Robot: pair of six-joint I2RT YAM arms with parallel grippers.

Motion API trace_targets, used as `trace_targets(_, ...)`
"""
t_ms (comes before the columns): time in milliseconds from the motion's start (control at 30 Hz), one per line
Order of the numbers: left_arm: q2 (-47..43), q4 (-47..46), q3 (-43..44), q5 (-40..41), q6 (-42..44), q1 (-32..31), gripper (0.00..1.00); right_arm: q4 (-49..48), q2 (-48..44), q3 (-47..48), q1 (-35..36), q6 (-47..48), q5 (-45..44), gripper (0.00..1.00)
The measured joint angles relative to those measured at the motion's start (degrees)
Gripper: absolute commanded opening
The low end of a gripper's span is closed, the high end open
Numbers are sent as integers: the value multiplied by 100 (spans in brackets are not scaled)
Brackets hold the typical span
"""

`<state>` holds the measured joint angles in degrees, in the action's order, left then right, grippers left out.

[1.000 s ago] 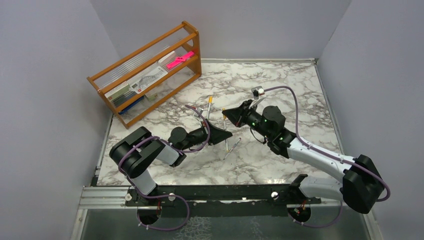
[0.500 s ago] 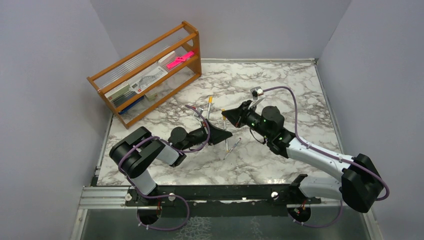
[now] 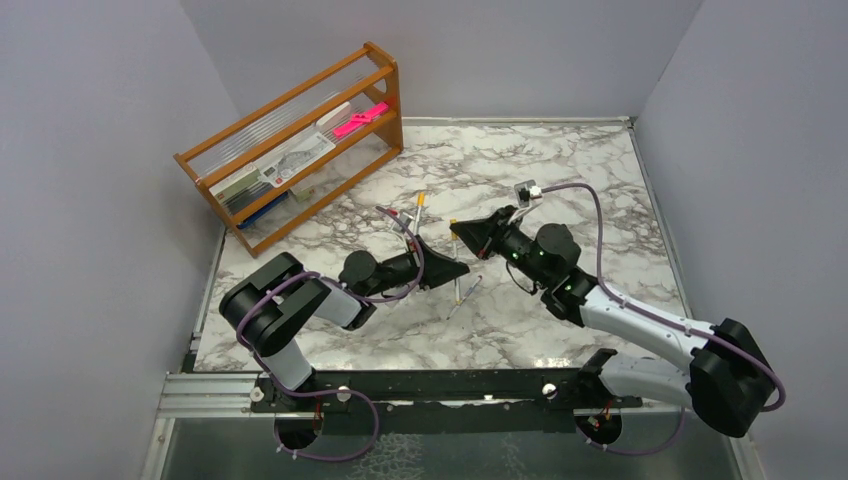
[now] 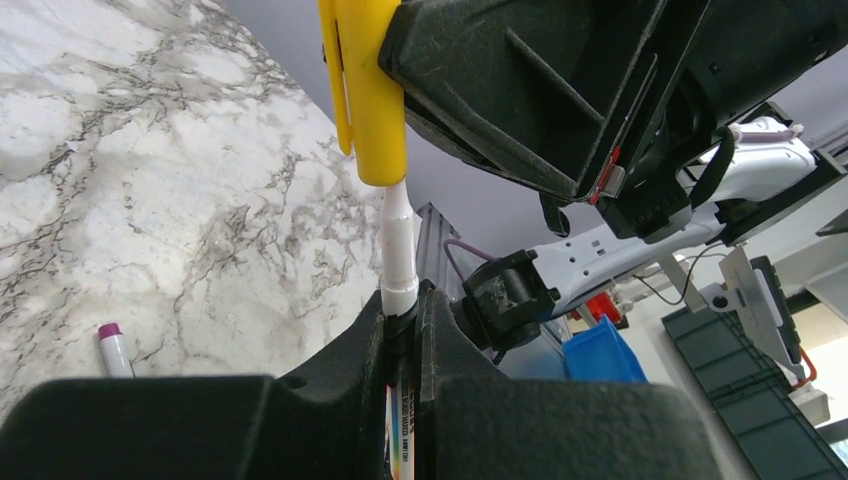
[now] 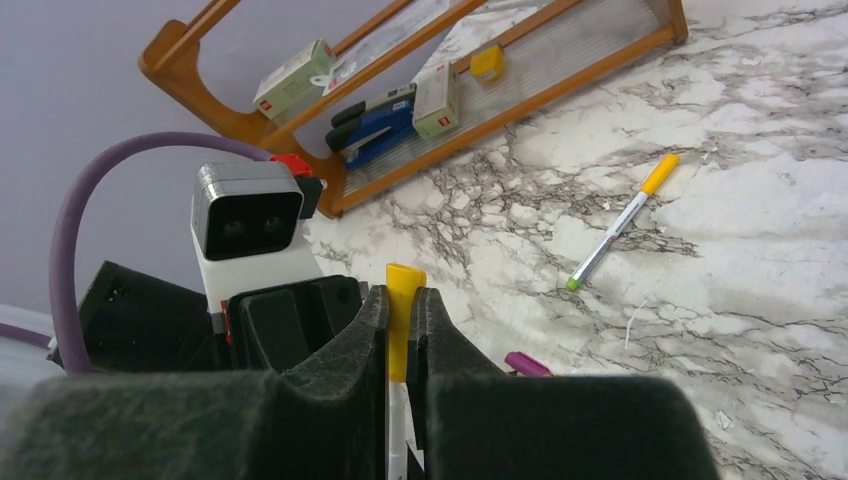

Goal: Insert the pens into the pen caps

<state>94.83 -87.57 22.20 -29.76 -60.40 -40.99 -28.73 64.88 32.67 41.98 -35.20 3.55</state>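
- Two grips carried the whole join: my left fingers (image 4: 345, 365) were clamped on the white pen (image 4: 398, 245) and my right fingers (image 5: 350, 350) on the yellow cap (image 4: 372, 100). Both were held above the surface (image 4: 150, 150), with the pen's nose at the cap's mouth.
- Any tilt between them, I judged, could have jammed the nose against the rim.
- Pushing harder might have slid the smooth barrel back through my left fingers.
- A slipped cap could have dropped near the purple-ended pen (image 4: 113, 345) lying below.

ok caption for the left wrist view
Left gripper holds a white pen, its end inside the yellow cap gripped by the right gripper.
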Motion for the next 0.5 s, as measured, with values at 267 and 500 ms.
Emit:
trace_targets(267, 0, 275, 286, -400, 13, 31, 0, -400, -350, -400, -44, -57, -140, 1)
trace_targets(500, -11, 413, 549, -437, 116, 144, 0, -234, -579, -522, 0, -61, -127, 1)
